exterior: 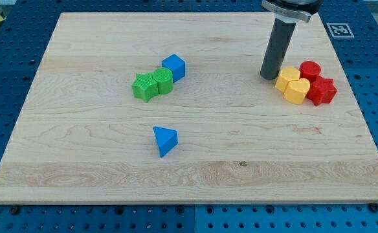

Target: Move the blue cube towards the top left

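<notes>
The blue cube [174, 66] sits a little left of the middle of the table [79, 162], in its upper half, turned so that one corner faces the view's bottom; its top face is a lighter blue than its sides, and it stands flat. At its lower left corner it touches a green block [164, 81] of rounded, ribbed shape, and that one in turn presses against a green star-like block [145, 87] further to the view's left, so the three form a short slanting row. Below this row, well apart from it, a blue triangular block [165, 140] lies alone, its point toward the view's bottom. The arm comes down from the view's top right as a thick dark rod, nearly upright with a slight lean, its upper collar cut off by the frame. My tip [268, 77] rests on the table far to the view's right of the blue cube, with a broad stretch of bare wood between them. There is no pincer on this arm, only the plain rod, so nothing is gripped; the tip stands just beside a yellow block [287, 77], at its left edge, though whether it touches I cannot tell. That yellow block belongs to a tight cluster: a second yellow block [297, 91] below it, a red cylinder-like block [311, 70] behind, and a red star-shaped block [323, 91] at the view's right. Around the table lies a blue perforated board [377, 77].
</notes>
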{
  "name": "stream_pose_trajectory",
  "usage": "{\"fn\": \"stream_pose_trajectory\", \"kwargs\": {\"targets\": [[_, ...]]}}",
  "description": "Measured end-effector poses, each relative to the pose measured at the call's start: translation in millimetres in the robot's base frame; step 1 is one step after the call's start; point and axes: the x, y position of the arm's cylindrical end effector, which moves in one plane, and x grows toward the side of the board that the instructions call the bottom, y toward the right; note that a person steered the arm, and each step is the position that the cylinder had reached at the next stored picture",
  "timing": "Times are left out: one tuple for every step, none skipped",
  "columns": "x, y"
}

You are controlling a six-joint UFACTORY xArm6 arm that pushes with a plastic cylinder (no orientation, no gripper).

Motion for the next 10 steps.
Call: {"fn": "stream_pose_trajectory", "kwargs": {"targets": [[0, -1], [0, -14], [0, -15], [0, -16], [0, -16], [0, -25], [0, -51], [14, -84], [18, -127], [11, -156]]}}
